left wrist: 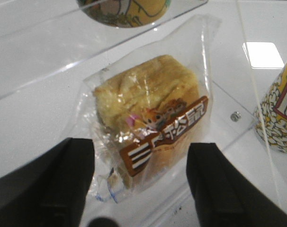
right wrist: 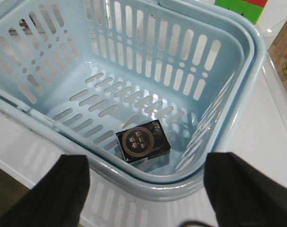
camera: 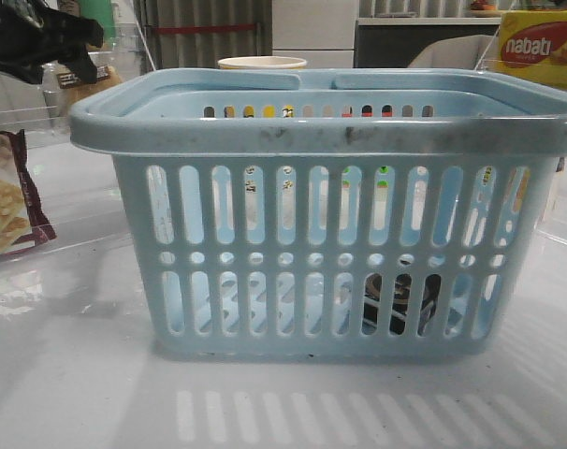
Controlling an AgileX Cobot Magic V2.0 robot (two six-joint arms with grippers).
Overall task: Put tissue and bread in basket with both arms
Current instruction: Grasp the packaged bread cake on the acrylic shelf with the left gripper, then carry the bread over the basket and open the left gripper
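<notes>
The light-blue basket (camera: 330, 140) fills the middle of the front view. The tissue (right wrist: 142, 141), a small black packet with a round mark, lies flat on the basket (right wrist: 214, 175) floor; it shows dark through the slots (camera: 400, 301). My right gripper (right wrist: 146, 198) is open and empty, above the basket's rim. The bread (left wrist: 150, 106), golden-brown in clear wrap with a brown label, lies on a clear surface. My left gripper (left wrist: 139, 189) is open, its fingers on either side of the bread's near end, not touching it. The left arm (camera: 40, 42) shows at the far left.
A maroon-edged cracker bag (camera: 7, 201) lies left of the basket. A yellow nabati box (camera: 541, 47) stands at the back right. A cup (camera: 262, 64) stands behind the basket. A popcorn-printed cup (left wrist: 281, 111) stands beside the bread. Clear acrylic walls (left wrist: 86, 52) surround the bread.
</notes>
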